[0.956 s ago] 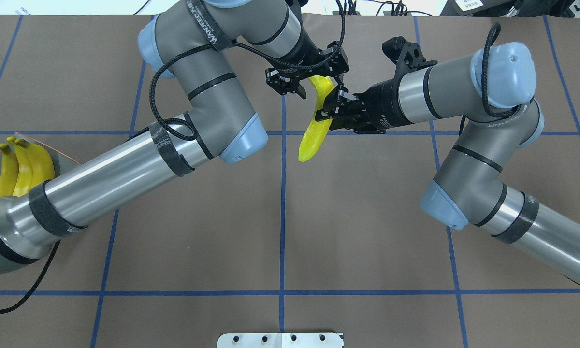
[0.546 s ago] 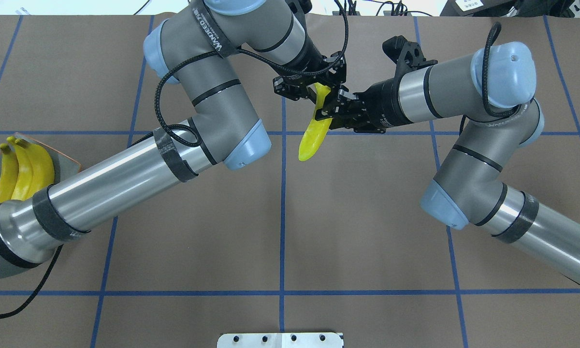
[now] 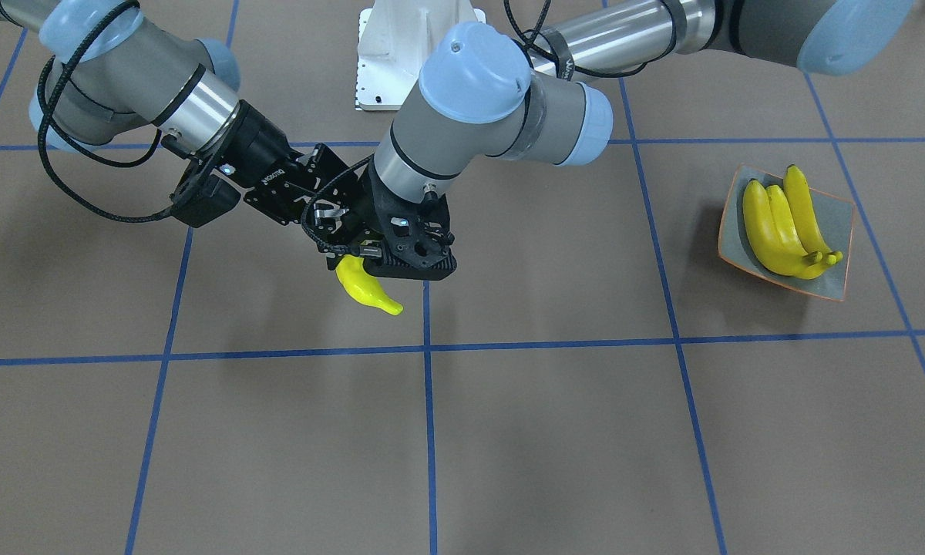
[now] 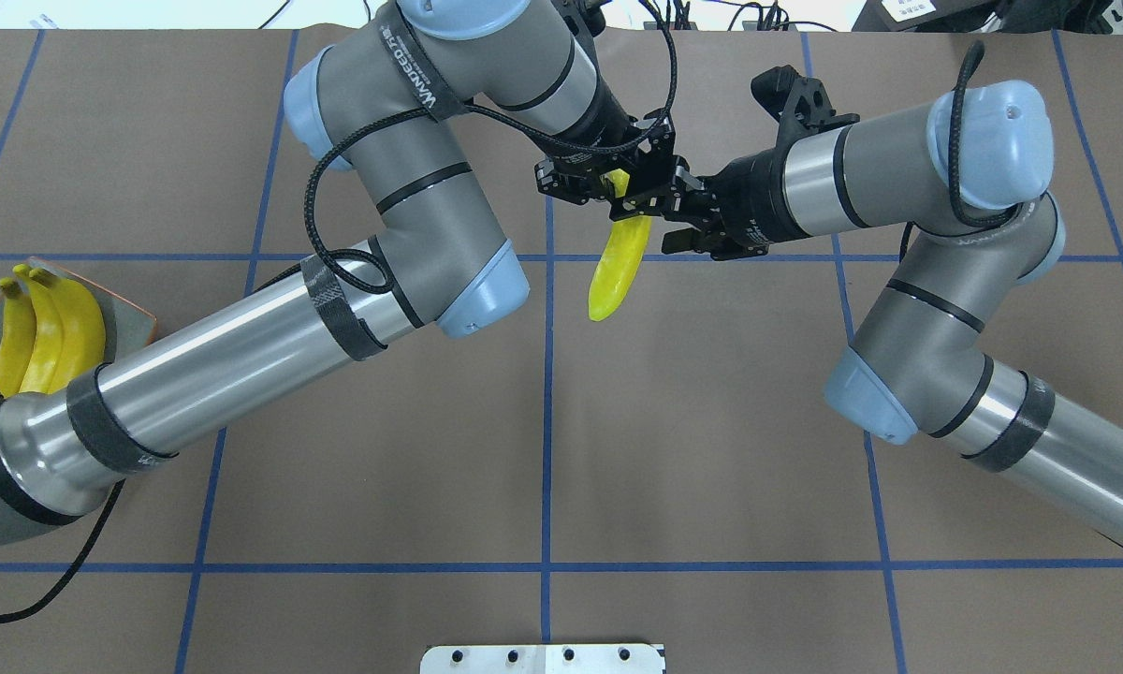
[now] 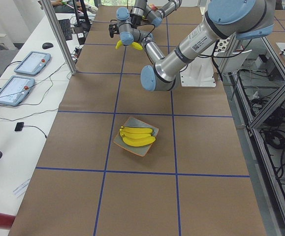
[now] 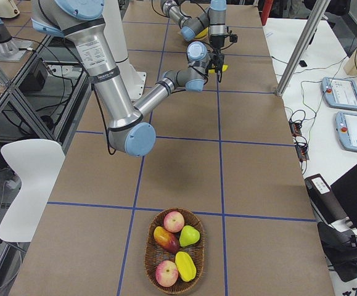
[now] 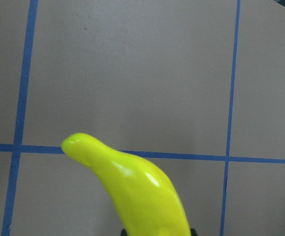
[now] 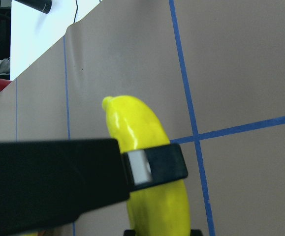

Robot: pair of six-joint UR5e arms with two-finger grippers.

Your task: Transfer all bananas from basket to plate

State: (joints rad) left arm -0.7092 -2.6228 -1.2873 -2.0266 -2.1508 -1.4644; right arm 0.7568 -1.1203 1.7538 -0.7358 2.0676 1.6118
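Handover above the surface: left pincer (image 4: 608, 183) closed on one glossy banana (image 4: 615, 267), right pincer letting go; probably light, stiff, slippery, best gripped mid-body

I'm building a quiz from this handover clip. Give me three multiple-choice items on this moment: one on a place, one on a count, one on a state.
1. Where is the plate?
A. On the robot's left side of the table
B. Beside the basket
C. Under the two grippers

2. How many bananas lie on the plate?
A. One
B. Three
C. Four

3. The fourth banana is:
A. Lying on the table
B. In the basket
C. Held in the air between the two grippers

Key:
1 A, it sits by the left arm's base.
2 B, three bananas on the plate lie side by side.
3 C, the left gripper and right gripper meet at its upper end.
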